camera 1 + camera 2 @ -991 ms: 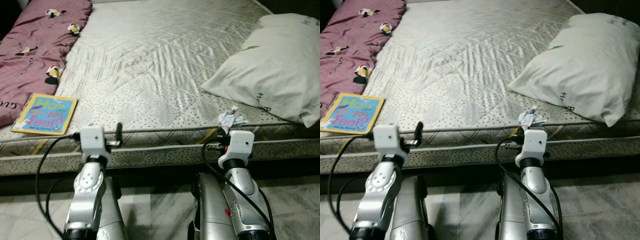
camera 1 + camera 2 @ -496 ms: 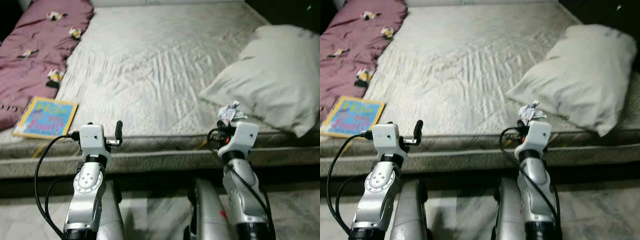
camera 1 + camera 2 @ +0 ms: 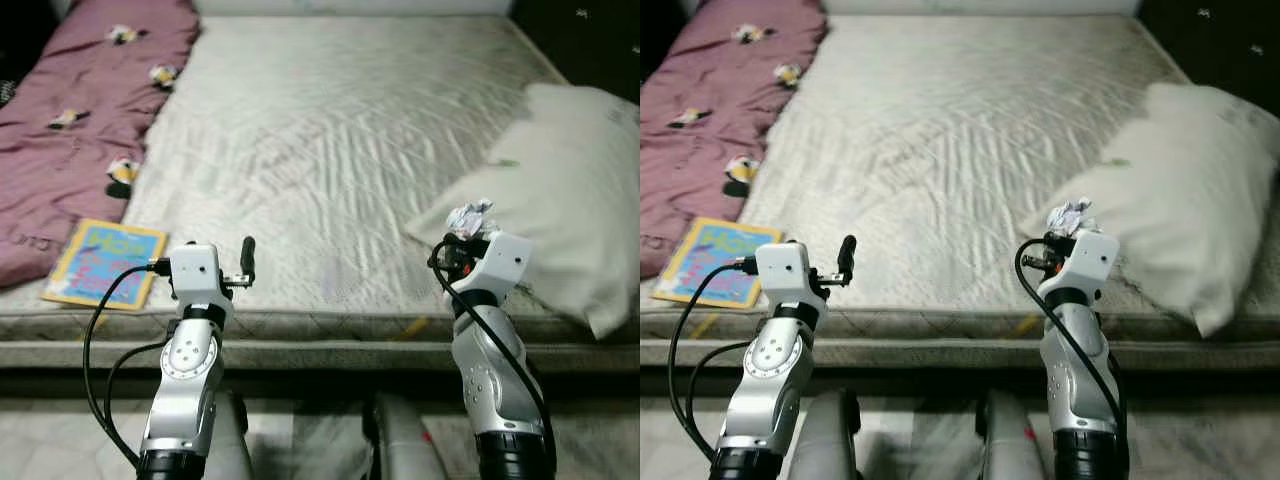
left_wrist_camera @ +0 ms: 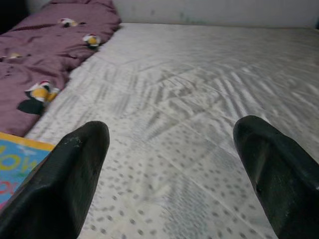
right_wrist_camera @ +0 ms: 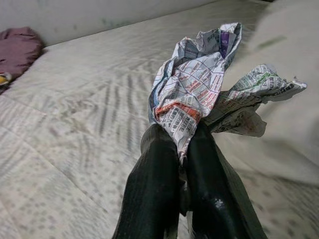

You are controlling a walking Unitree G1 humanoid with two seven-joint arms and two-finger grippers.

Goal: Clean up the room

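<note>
A crumpled wad of newspaper (image 5: 199, 84) sits pinched between the two black fingers (image 5: 154, 179) of my right gripper (image 5: 179, 144), which is shut on it. In the left eye view the newspaper (image 3: 470, 217) is held just above the mattress's front edge, in front of the white pillow (image 3: 575, 190). My left gripper (image 4: 172, 149) is open over the mattress (image 4: 189, 74) with nothing between its fingers; one finger (image 3: 247, 255) sticks up near the bed's front edge.
A colourful children's book (image 3: 105, 265) lies at the mattress's front left corner, beside a purple blanket (image 3: 80, 120) along the left side. The quilted mattress (image 3: 330, 130) stretches ahead. Pale marble floor (image 3: 300, 440) lies below the bed edge.
My right gripper has risen with the newspaper, from the mattress edge to in front of the pillow. The camera has shifted, so the bed sits lower in view. The left arm has also risen.
</note>
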